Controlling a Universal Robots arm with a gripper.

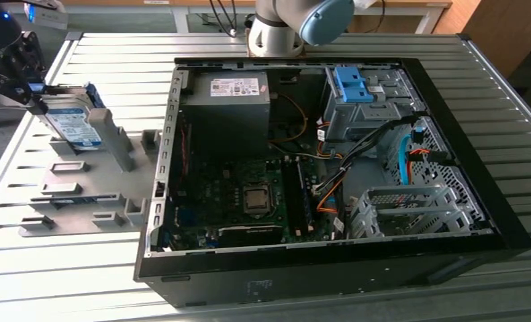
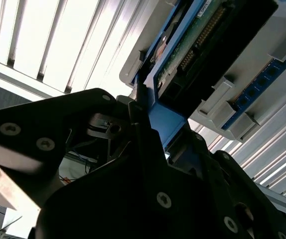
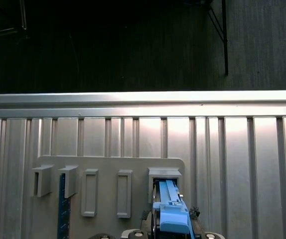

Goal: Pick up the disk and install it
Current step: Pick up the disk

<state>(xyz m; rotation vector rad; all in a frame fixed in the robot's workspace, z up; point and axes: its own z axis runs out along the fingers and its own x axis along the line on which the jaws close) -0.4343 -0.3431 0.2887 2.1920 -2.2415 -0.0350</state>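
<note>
Exterior view: my black gripper (image 1: pixel 32 94) is at the view's far left, over the grey slotted fixture plate (image 1: pixel 77 201) on the ribbed metal table (image 1: pixel 68 282). Its fingers are clamped on the disk (image 1: pixel 72 127), a flat silver metal hard drive with a white-and-blue label and blue plastic side rails, held at its upper edge. Disk stands on edge, slightly tilted, lower end down at a fixture slot beside a grey upright post. Second wrist view: gripper (image 2: pixel 158 129) fingers sit on both sides of the blue rail, touching it; the disk (image 2: pixel 198 40) shows its green circuit board side. First wrist view: the disk (image 3: pixel 170 206) blue rail runs between my fingertips up to a raised slot on the fixture plate (image 3: pixel 108 169). Open black computer case (image 1: pixel 292 285) lies on the table just to the exterior view's right of the fixture, apart from the disk. Inside it: black box power supply with white sticker (image 1: pixel 225 117), and a bare blue plastic bracket (image 1: pixel 353 84) on the metal cage at the far corner.
</note>
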